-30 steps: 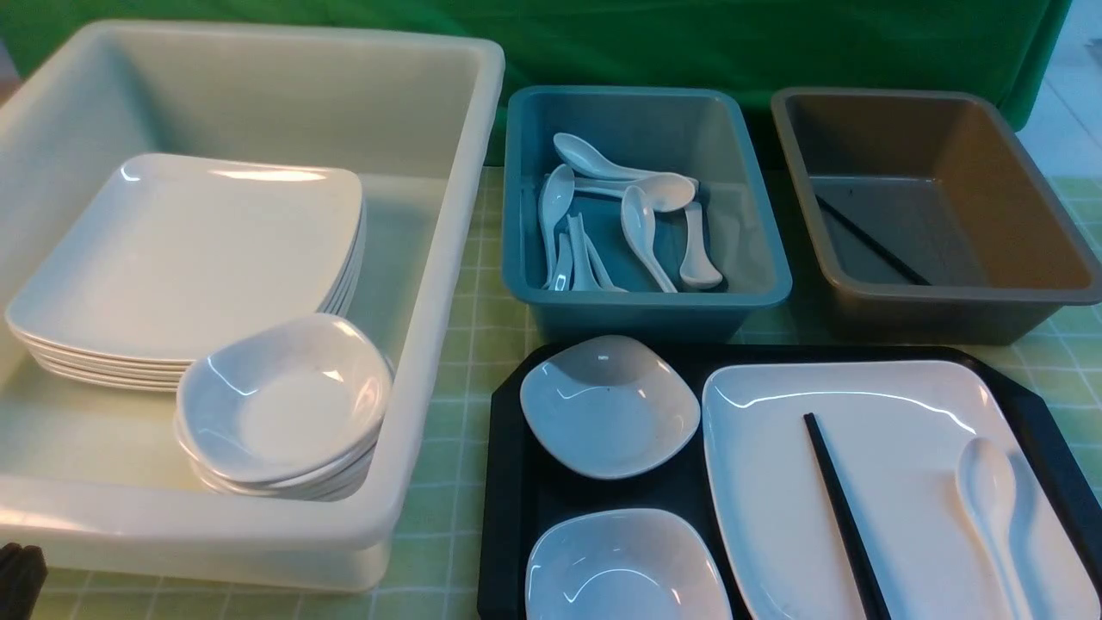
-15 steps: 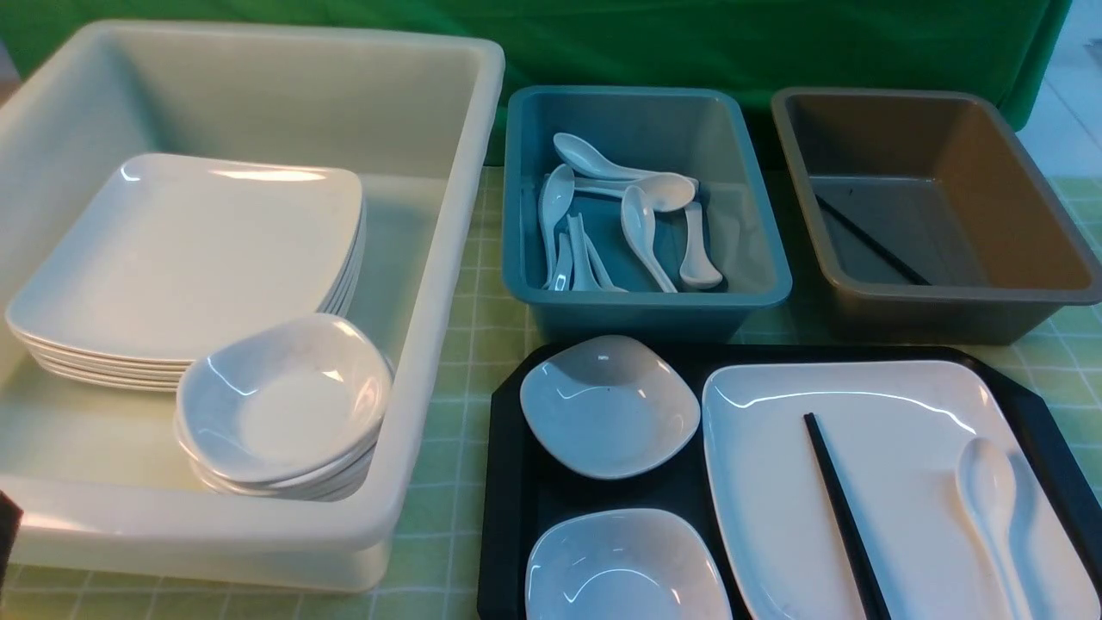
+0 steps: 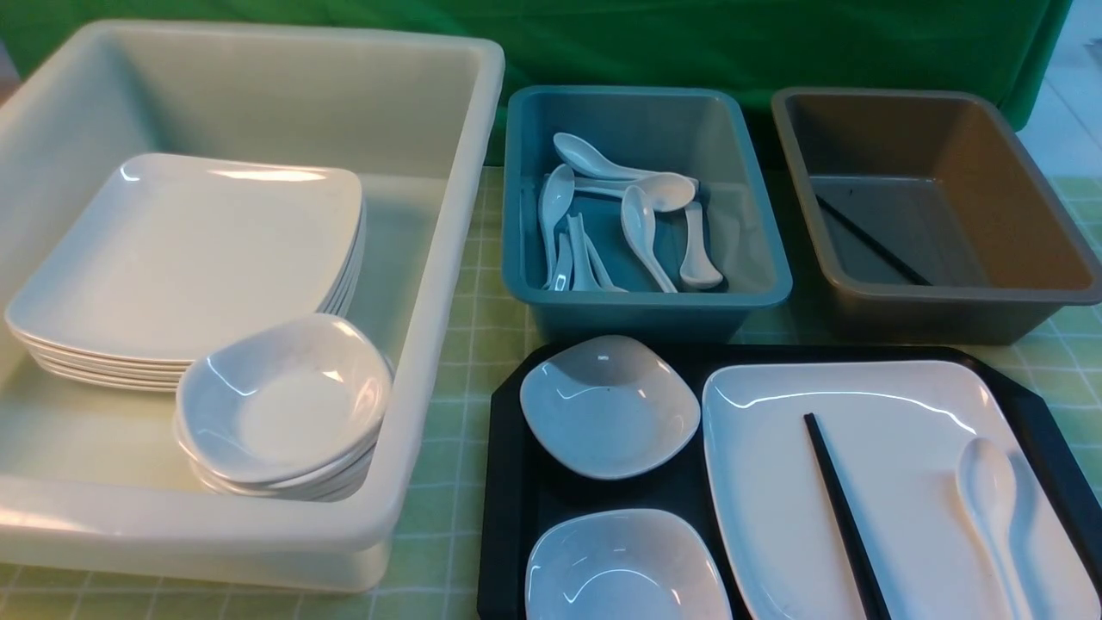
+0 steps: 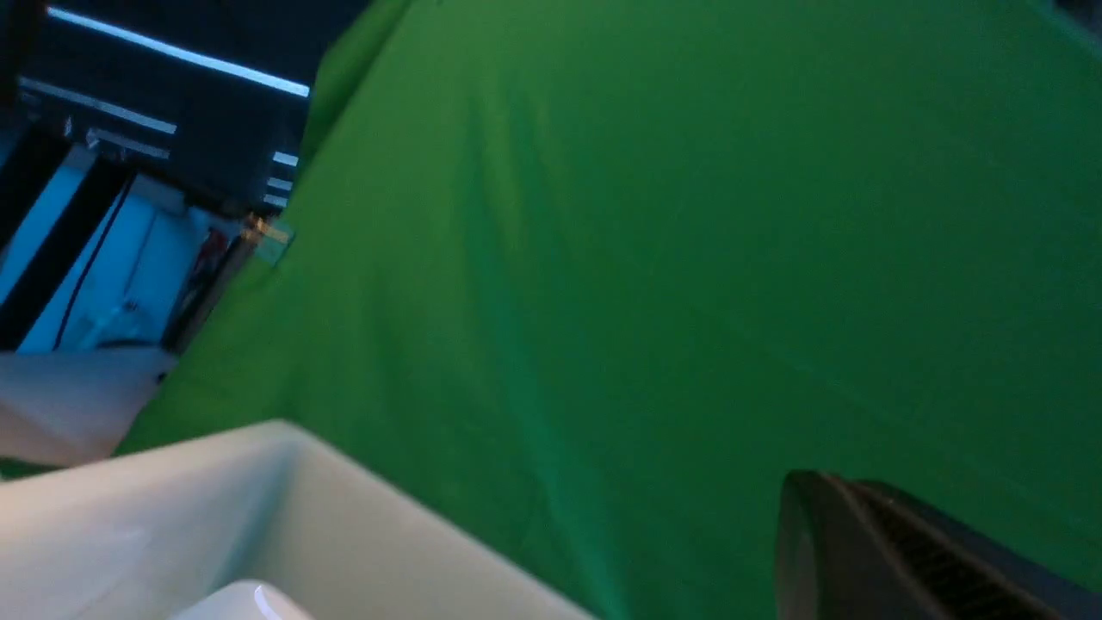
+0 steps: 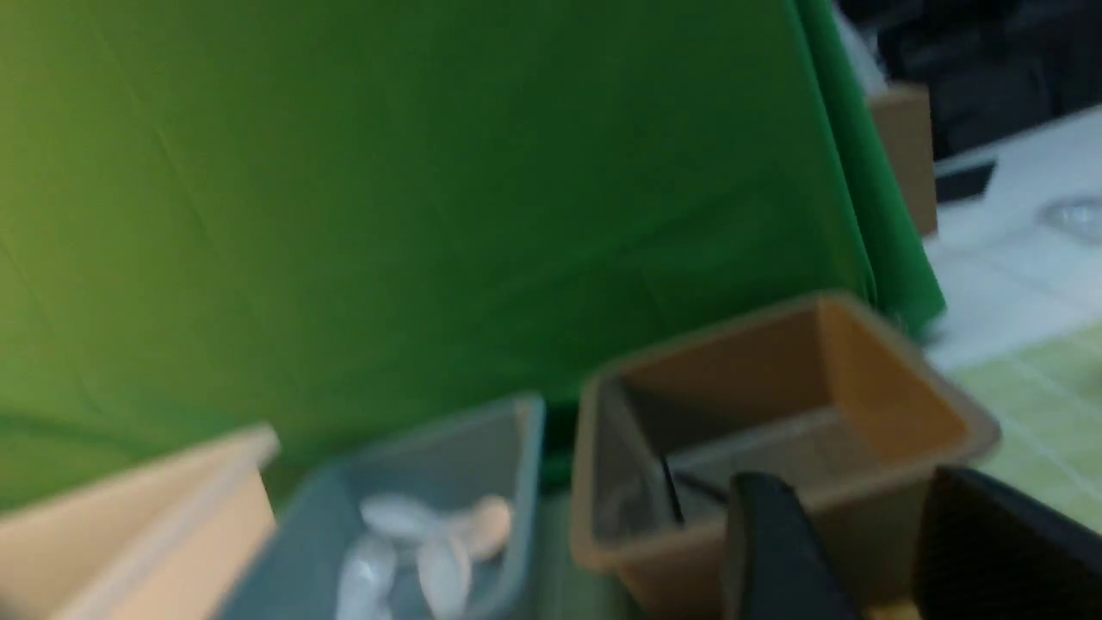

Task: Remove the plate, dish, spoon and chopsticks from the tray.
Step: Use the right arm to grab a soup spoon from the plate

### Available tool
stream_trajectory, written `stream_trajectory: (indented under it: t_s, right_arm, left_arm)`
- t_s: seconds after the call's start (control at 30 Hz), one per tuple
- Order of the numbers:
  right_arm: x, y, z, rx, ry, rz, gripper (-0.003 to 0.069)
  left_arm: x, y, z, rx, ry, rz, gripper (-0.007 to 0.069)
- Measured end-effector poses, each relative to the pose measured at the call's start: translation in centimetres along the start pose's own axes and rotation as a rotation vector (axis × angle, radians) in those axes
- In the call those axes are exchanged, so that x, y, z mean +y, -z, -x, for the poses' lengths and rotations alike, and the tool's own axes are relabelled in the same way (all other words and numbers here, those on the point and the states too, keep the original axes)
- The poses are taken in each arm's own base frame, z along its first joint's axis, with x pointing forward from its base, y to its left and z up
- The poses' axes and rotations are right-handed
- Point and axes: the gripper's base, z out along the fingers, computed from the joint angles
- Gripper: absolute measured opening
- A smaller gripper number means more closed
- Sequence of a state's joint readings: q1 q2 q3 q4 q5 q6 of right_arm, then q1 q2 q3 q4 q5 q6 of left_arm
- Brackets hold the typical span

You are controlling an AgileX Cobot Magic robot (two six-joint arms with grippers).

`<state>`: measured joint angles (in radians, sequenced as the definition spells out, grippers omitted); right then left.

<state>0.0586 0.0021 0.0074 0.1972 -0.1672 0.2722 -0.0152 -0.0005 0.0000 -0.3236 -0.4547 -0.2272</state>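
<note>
The table (image 3: 469,344), under a pale green checked cloth, runs out of the front view on every side but the back. On its left stands the cream tub (image 3: 430,258), its near left corner cut off. It holds a stack of plates (image 3: 189,258), with a stack of small dishes (image 3: 284,405) overlapping the plates' near edge. A strip of bare cloth separates this tub from the tray (image 3: 508,482), which lies near right with its near edge out of frame.

The plate (image 3: 878,482) fills the tray's right part, and its near side is cut off. Behind the tray, with only a narrow gap of cloth, stand the brown tub (image 3: 1016,198) and the teal tub (image 3: 646,301). A thin dark stick lies in the brown tub, and white spoons lie jumbled in the teal one.

On the tray's left part sit the far dish (image 3: 607,409) and the near dish (image 3: 624,568), whose lower edge is cropped. The chopsticks (image 3: 839,508) lie on the plate and run off the bottom – one stick or two, I cannot tell. The spoon (image 3: 990,499) lies on the plate to their right, with its handle end hidden below the frame.

Neither arm shows in the front view. In a blurred wrist view the right claw (image 5: 878,551) has its fingers apart with nothing seen between them – their bases are cropped. Only a ribbed dark corner of the left claw (image 4: 861,551) shows, and its fingers are together.
</note>
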Motion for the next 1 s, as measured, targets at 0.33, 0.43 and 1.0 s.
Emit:
stream_trajectory:
  t_s: [0.33, 0.43, 1.0]
  right_arm:
    - [2.9, -0.7, 5.0, -0.023, 0.043, 0.058, 0.0108]
    - [5.8, -3.2, 9.3, 0.185, 0.186, 0.055, 0.0022]
    - [4.4, -19.8, 2.4, 1.500, 0.420, -0.191, 0.0015]
  left_arm:
    - [-7.3, -7.1, 7.6, 0.340, -0.031, -0.001, -0.0002]
    - [-8.9, -11.4, 7.5, 0.715, -0.169, 0.056, -0.0002]
    - [-19.4, -20.9, -7.4, 1.635, -0.407, -0.485, -0.0020]
